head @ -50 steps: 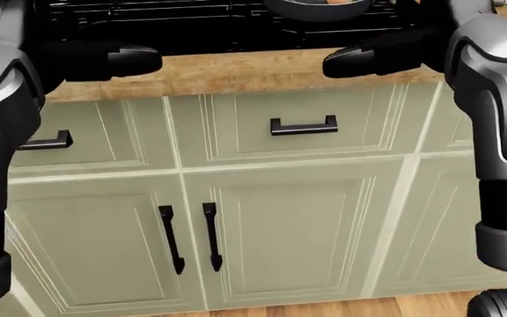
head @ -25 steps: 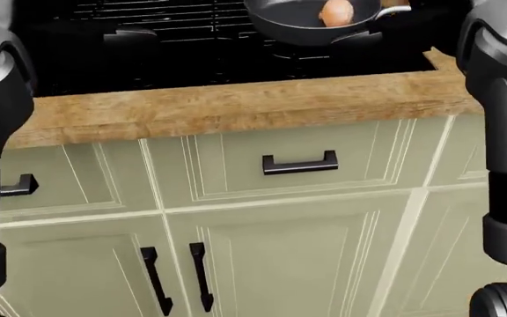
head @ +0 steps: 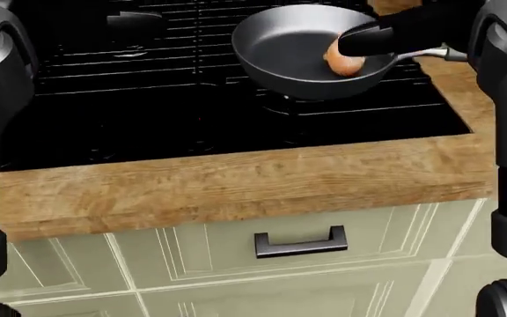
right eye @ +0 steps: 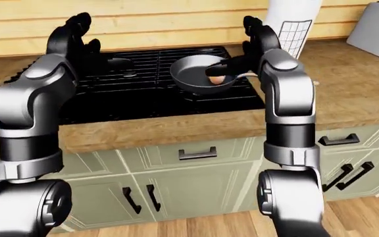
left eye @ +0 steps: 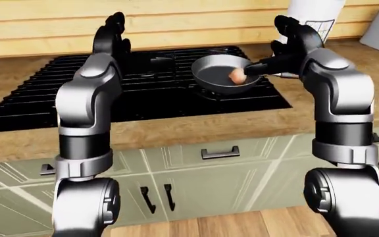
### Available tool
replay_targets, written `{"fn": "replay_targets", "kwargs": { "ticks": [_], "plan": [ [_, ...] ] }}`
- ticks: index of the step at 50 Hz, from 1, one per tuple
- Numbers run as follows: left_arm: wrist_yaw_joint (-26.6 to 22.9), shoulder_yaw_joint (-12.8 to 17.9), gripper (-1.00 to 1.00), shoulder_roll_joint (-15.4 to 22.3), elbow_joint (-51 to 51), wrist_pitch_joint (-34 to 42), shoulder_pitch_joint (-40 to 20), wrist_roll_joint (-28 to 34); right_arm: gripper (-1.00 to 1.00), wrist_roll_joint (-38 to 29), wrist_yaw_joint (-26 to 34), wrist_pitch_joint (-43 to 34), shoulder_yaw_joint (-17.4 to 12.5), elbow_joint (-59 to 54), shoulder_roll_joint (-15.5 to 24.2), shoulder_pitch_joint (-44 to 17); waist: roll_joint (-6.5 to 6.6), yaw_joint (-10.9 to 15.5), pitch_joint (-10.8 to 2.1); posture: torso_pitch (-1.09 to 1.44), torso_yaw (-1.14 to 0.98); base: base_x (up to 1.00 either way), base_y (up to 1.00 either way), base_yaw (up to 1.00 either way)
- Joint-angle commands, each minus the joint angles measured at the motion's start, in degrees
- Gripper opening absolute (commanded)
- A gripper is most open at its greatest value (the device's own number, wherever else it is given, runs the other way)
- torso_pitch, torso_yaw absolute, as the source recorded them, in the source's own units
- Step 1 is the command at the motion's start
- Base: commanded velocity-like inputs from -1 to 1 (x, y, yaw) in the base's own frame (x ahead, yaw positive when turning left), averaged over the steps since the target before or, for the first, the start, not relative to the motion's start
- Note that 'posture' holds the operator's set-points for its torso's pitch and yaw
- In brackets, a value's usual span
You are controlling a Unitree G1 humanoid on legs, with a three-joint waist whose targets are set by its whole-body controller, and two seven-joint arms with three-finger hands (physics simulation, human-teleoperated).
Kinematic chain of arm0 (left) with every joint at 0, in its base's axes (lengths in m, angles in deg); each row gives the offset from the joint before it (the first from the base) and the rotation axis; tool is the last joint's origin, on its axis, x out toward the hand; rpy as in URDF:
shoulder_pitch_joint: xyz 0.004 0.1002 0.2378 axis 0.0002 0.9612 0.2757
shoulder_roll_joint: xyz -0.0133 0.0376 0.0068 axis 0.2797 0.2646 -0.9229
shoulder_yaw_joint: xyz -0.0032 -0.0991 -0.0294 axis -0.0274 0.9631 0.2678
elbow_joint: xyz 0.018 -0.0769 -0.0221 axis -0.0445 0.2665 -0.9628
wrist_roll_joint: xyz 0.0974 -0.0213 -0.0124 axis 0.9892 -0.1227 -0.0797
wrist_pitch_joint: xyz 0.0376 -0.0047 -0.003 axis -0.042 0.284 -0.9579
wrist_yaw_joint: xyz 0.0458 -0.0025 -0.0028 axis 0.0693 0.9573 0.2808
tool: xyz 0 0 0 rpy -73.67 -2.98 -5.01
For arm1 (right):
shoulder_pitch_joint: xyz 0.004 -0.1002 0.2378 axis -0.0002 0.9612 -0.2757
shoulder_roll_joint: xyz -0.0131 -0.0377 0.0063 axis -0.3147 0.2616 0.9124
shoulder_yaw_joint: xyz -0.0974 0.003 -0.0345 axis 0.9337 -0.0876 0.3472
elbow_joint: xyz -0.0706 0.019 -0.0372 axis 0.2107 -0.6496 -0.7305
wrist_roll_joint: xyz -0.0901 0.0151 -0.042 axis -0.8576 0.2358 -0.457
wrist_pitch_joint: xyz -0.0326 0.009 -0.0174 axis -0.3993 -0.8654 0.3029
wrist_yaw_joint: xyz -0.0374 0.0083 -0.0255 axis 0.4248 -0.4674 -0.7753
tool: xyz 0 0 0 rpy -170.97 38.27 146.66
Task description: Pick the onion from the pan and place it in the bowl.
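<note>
Pale green cabinets (head: pixel 306 284) sit nearest, under a wooden counter (head: pixel 236 188) and black stove (left eye: pixel 143 94). On its grate the pan (head: pixel 289 49) holds the onion (head: pixel 341 63) – the right hand (left eye: pixel 288 42), fingers spread, hovers near it. Only the eye views show the left hand (left eye: pixel 111 34), raised, released and empty; a white cylinder (right eye: pixel 293 24) is cut off at their top.

Even, bright, soft rendered light; sharp focus throughout, faint shadows, no glare or edge distortion.

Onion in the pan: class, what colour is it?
The onion is pale orange-tan, clearest in the head view.
</note>
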Motion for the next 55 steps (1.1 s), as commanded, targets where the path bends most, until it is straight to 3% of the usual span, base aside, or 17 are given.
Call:
{"fn": "replay_targets", "kwargs": {
  "ticks": [1,2,3,4,9,13,17,18,19,20,27,30,31,37,41,47,55],
  "plan": [
    [0.24,0.55,1.00,0.65,-1.62,-0.74,-1.73,0.18,1.00,0.15,0.13,1.18,-0.07,2.03,0.38,-2.30,0.85,0.15,-1.91,0.00,0.00,0.39,0.00,0.00],
    [0.24,0.58,1.00,0.67,-1.78,-0.59,-1.81,0.14,1.00,0.13,0.11,1.39,-0.07,2.13,0.32,-2.09,1.74,-0.01,-3.26,0.00,0.00,0.40,0.00,0.00],
    [0.21,0.60,1.00,0.69,-1.75,-0.65,-1.76,0.15,1.00,0.13,0.17,1.14,-0.08,2.18,0.43,-2.36,0.99,0.61,-1.30,0.00,0.00,0.38,0.00,0.00],
    [0.18,0.60,1.00,0.72,-1.78,-0.66,-1.69,0.17,1.00,0.12,0.27,0.90,-0.08,2.02,0.60,-2.78,2.00,0.08,-0.58,0.00,0.00,0.39,0.00,0.00],
    [-0.02,0.88,1.00,1.35,-1.60,-0.16,-2.46,0.11,1.00,0.17,0.56,0.70,-0.06,0.51,1.09,-4.49,0.01,1.20,-1.30,0.00,0.00,0.39,0.00,0.00],
    [0.03,1.01,1.00,1.69,-1.92,0.49,-3.05,-0.07,1.00,-0.21,0.95,1.01,0.18,-1.12,1.53,-5.99,-2.41,2.00,-1.30,0.00,0.00,0.38,0.00,0.00],
    [-0.28,1.04,1.00,2.10,-0.62,0.69,-4.33,-0.15,1.00,-0.19,1.30,1.46,-0.12,-2.75,2.02,-7.15,-6.49,2.67,-2.78,0.00,0.00,0.39,0.00,0.00],
    [-0.38,1.15,1.00,2.23,0.11,0.65,-4.80,-0.23,1.00,-0.15,1.47,1.24,-0.06,-2.36,2.07,-7.13,-5.90,2.21,-1.42,0.00,0.00,0.39,0.00,0.00],
    [-0.41,1.14,1.00,2.31,0.37,0.71,-5.08,-0.29,1.00,0.18,2.13,1.35,-0.11,-2.30,2.20,-7.38,-7.31,2.78,1.22,0.00,0.00,0.00,0.00,0.00],
    [-0.41,1.07,1.00,2.37,0.58,0.80,-5.35,-0.29,1.00,0.36,2.30,1.38,-0.30,-2.19,2.32,-7.45,-7.78,2.56,0.40,0.00,0.00,0.00,0.00,0.00],
    [-0.35,1.00,1.00,3.27,0.96,1.87,-7.62,-0.14,1.00,0.49,2.87,0.76,-0.80,-2.63,4.29,-8.82,-6.27,1.30,-1.45,0.00,0.00,0.00,0.00,0.00],
    [-0.35,0.90,1.00,3.30,0.70,2.20,-8.09,0.00,1.00,0.22,3.40,1.01,-0.80,-2.51,5.09,-8.55,-3.65,0.93,-1.48,0.00,0.00,0.00,0.00,0.00],
    [-0.37,0.87,1.00,3.30,0.60,2.33,-8.19,0.04,1.00,0.13,3.64,1.04,-0.77,-2.80,5.35,-8.78,-4.64,0.64,-1.48,0.00,0.00,0.00,0.00,0.00],
    [-0.79,1.10,1.00,4.01,-0.09,3.16,-8.61,0.34,1.00,-3.35,7.06,5.77,1.77,-6.93,8.40,-11.44,-4.67,1.42,-0.90,0.00,0.00,0.00,0.00,0.00],
    [-1.05,1.13,1.00,4.23,0.16,3.03,-8.83,0.53,1.00,-7.61,11.06,14.81,2.25,-12.67,9.63,-14.22,-4.32,1.32,-0.37,0.00,0.00,0.00,0.00,0.00],
    [-1.75,1.26,1.00,5.19,0.31,3.51,-9.57,0.94,1.00,-14.23,21.65,14.85,4.72,-17.90,11.62,-18.43,-3.55,0.93,0.03,0.00,0.00,0.00,0.00,0.00],
    [-2.69,1.04,1.00,5.89,2.48,3.19,-11.73,2.09,1.00,-25.30,26.49,29.20,5.16,-32.52,11.17,-23.20,-2.83,0.27,0.07,0.00,0.00,0.00,0.00,0.00]
  ]
}}
